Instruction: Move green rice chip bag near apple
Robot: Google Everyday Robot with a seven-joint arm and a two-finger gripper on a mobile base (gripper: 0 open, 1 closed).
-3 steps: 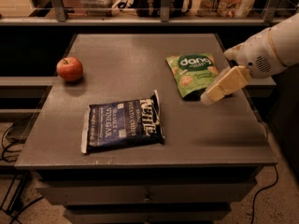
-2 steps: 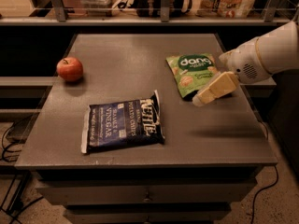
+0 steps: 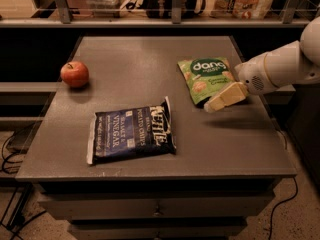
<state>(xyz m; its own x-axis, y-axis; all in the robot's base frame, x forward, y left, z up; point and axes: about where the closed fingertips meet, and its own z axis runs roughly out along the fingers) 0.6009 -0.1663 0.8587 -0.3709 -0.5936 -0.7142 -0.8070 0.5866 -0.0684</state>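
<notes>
Gripper (image 3: 216,103), grip state unclear, sits at near edge of green rice chip bag (image 3: 202,76)

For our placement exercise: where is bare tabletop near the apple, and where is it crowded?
Bare tabletop lies between the apple and the green rice chip bag, behind the Kettle bag. Crowded at the right, around the gripper.

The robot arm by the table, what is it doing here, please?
The robot's gripper is at the lower corner of the green chip bag, which lies flat on the right side of the table. The apple rests far off at the left, with a blue chip bag between them, nearer the front. The green bag is not yet near the apple.
</notes>
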